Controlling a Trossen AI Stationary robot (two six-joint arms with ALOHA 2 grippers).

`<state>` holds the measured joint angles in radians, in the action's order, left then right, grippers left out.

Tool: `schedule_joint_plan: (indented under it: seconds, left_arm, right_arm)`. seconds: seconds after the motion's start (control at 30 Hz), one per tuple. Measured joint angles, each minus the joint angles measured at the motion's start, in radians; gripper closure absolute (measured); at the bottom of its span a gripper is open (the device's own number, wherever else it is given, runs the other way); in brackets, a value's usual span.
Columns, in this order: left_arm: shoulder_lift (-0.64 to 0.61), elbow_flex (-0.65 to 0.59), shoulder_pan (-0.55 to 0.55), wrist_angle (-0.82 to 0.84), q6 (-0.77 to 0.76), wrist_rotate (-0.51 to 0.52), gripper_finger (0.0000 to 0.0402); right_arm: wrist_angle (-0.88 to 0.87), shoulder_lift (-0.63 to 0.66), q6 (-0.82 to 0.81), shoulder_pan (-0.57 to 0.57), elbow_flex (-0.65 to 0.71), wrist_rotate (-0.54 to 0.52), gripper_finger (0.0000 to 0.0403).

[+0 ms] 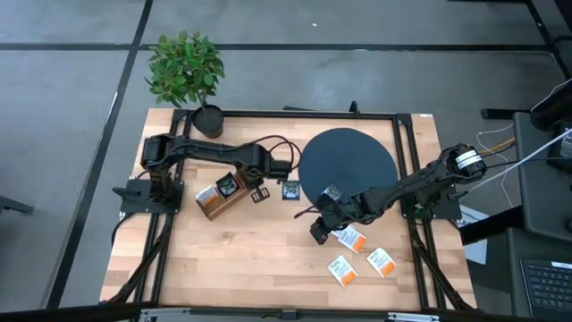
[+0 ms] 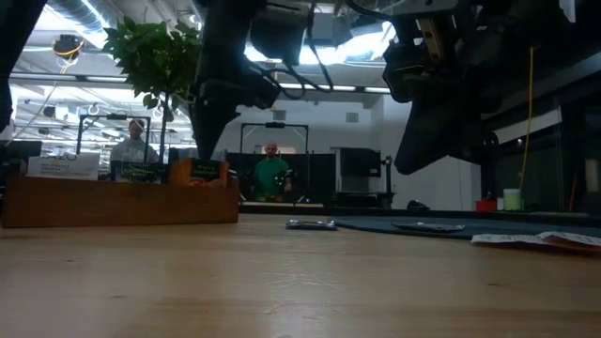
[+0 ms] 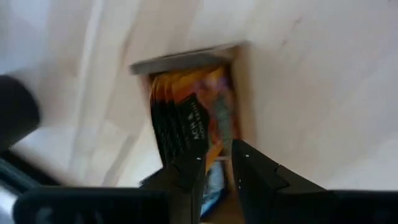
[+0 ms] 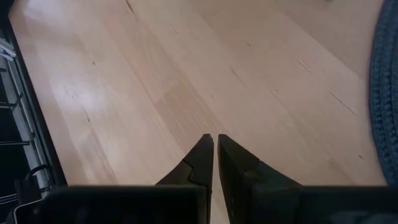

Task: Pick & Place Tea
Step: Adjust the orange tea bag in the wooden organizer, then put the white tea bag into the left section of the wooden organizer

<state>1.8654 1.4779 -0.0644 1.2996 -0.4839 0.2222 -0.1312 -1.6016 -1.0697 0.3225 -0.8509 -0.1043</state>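
Dark blue-black tea sachet [image 3: 180, 127] stands upright below my left gripper's [image 3: 217, 165] empty fingers, in the brown wooden divided box [image 1: 217, 197]. Box directly below. Right gripper [image 4: 215, 144] clenched empty, white-orange sachets [image 1: 350, 239] just beside it.

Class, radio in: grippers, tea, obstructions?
Left gripper over the box, fingers part open and empty. Right gripper shut, empty. Nothing in the way.
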Motion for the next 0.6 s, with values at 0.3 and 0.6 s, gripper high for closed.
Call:
schedule_joint_plan:
  seconds: [0.3, 0.6]
  left_arm:
    - [0.0, -0.13, -0.024, 0.006, 0.001, 0.034, 0.0327]
    - [-0.077, -0.119, 0.017, 0.046, -0.036, 0.142, 0.0334]
  right_arm:
    - [-0.003, 0.0, 0.003, 0.0, 0.0, 0.0, 0.0375]
    - [-0.002, 0.0, 0.005, 0.0, 0.0, 0.0, 0.0375]
